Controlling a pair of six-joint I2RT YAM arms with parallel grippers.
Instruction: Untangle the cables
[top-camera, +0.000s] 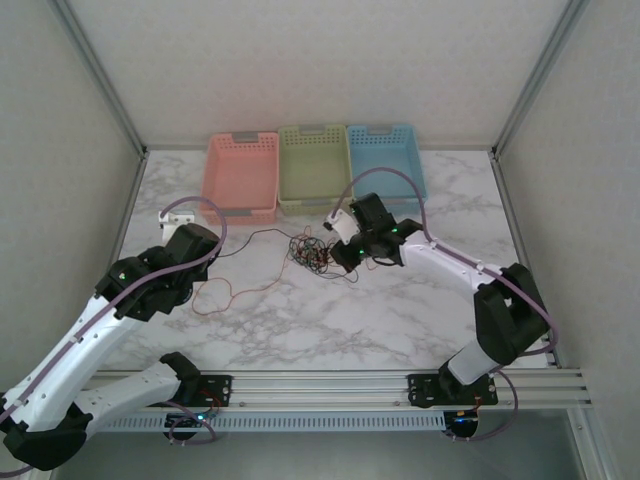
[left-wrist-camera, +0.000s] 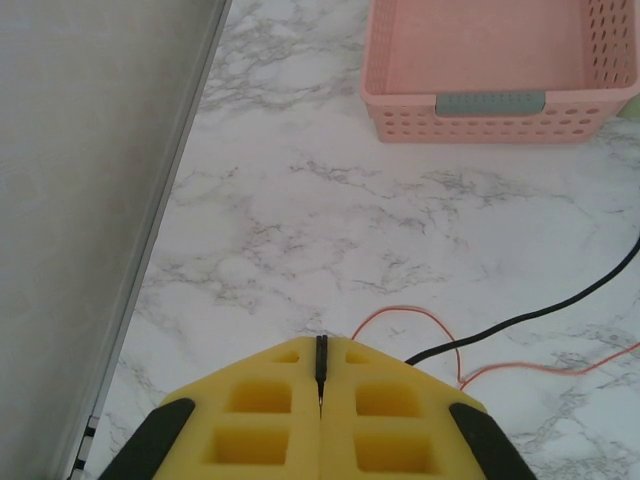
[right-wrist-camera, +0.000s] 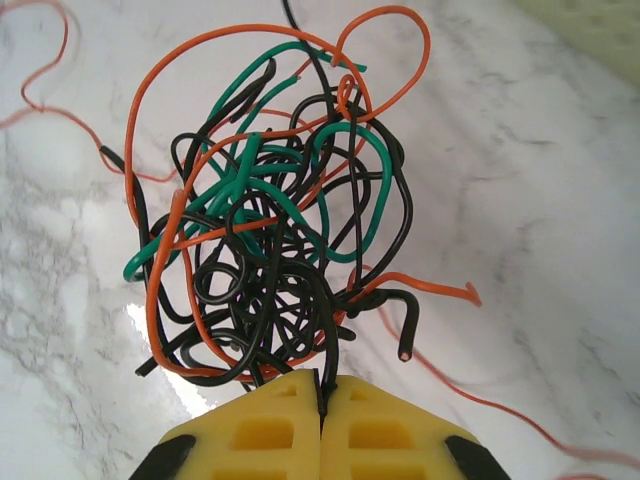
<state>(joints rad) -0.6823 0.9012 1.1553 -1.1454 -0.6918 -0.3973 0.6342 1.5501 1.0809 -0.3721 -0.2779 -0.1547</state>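
Right wrist view puts the cables (right-wrist-camera: 270, 230) up close: black, orange and green strands knotted into one loose ball on the marble table (right-wrist-camera: 560, 200), with a few orange ends trailing off to the sides. The right claw (right-wrist-camera: 321, 385) is closed at the near edge of the ball. Its yellow pads (right-wrist-camera: 390, 430) are pressed together and black strands run down into the seam, so it pinches the tangle.

From the top camera the knot lies mid-table, just in front of the green basket (top-camera: 313, 205). One black and one orange strand lead out of it leftward. The left claw (left-wrist-camera: 320, 365) is closed too, pads touching. A thin dark strip sits in its seam, and whether that is wire I cannot tell. A black strand and an orange loop pass just beside its tip. A pink basket (left-wrist-camera: 400, 110) stands beyond it, and a blue basket (top-camera: 415, 180) sits right of the green one.
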